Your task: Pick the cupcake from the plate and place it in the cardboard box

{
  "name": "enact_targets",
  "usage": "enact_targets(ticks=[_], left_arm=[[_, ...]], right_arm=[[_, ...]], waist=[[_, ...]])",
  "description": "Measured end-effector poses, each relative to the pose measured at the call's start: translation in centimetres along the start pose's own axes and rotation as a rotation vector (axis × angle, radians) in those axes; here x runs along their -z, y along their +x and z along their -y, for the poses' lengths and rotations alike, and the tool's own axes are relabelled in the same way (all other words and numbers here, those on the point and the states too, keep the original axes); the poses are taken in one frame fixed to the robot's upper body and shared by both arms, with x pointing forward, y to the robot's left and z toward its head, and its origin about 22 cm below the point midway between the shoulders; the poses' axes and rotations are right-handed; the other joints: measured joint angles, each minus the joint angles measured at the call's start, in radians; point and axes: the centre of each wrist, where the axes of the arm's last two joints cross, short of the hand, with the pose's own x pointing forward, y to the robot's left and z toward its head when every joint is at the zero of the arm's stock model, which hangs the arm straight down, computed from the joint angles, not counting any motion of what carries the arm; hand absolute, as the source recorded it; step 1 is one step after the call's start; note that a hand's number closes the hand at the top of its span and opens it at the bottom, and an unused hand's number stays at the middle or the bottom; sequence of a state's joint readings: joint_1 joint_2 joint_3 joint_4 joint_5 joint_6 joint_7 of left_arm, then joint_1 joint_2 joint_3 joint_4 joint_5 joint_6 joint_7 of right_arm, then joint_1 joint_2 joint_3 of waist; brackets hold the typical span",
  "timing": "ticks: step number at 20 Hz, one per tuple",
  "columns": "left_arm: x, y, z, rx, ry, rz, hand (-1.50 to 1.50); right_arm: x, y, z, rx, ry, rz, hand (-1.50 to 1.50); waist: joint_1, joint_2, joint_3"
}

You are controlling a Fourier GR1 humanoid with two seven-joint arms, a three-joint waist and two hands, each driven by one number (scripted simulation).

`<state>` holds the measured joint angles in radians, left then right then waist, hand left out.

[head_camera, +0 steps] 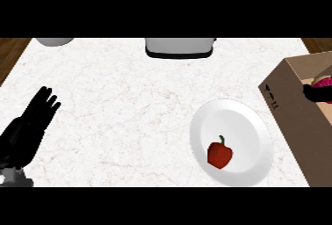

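A white marbled counter [123,110] filled the view, with brown wood floor [12,48] at its far corners. A cardboard box [295,114] stood at the right edge, beside a white plate [243,127] carrying a red pepper [220,154]. The left hand [29,125] rested at the left, fingers straight, holding nothing. Inside the box, the right hand [316,93] showed only black fingers against the pink cupcake [323,82]; whether they gripped it could not be told.

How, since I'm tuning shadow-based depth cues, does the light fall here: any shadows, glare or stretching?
Head view: the light is flat and even, the red pepper throws no distinct shadow on the plate, and no glare shows on plate or counter. The round plate looks taller than wide, and the cardboard box is cut off by the right edge.
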<state>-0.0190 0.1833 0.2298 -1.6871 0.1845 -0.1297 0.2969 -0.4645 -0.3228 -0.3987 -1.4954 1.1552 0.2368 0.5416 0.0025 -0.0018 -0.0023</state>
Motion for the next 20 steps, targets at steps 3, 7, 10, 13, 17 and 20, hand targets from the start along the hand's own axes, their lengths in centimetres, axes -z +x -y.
enact_targets(ticks=[3,7,10,13,17,20], left_arm=[[0.0,0.4,0.0,-0.002,-0.001,0.001,0.00],[0.3,0.7,-0.2,-0.006,-0.002,-0.001,0.00],[0.2,0.5,-0.3,-0.009,-0.003,0.003,0.00],[0.5,0.2,-0.4,-0.008,-0.002,-0.002,0.00],[0.1,0.1,-0.3,-0.009,0.009,-0.007,0.00],[0.3,0.2,-0.5,-0.010,0.012,-0.007,0.00]], right_arm=[[0.3,-1.5,-1.2,0.032,0.056,-0.060,-1.50],[0.7,-3.6,-2.4,0.083,0.099,-0.041,-1.50],[0.5,-4.3,-3.7,0.135,0.074,-0.009,-1.50],[0.4,-4.4,-3.0,0.279,-0.015,-0.003,-1.50],[0.0,-5.2,-1.8,0.486,-0.143,-0.038,-1.50],[-0.5,-6.6,-1.0,0.614,-0.200,-0.062,-1.50]], waist=[[-0.001,-0.006,-0.005],[-0.002,-0.007,-0.005],[-0.001,-0.002,-0.001],[-0.006,0.000,0.001],[-0.009,-0.002,0.002],[-0.013,-0.002,0.003]])
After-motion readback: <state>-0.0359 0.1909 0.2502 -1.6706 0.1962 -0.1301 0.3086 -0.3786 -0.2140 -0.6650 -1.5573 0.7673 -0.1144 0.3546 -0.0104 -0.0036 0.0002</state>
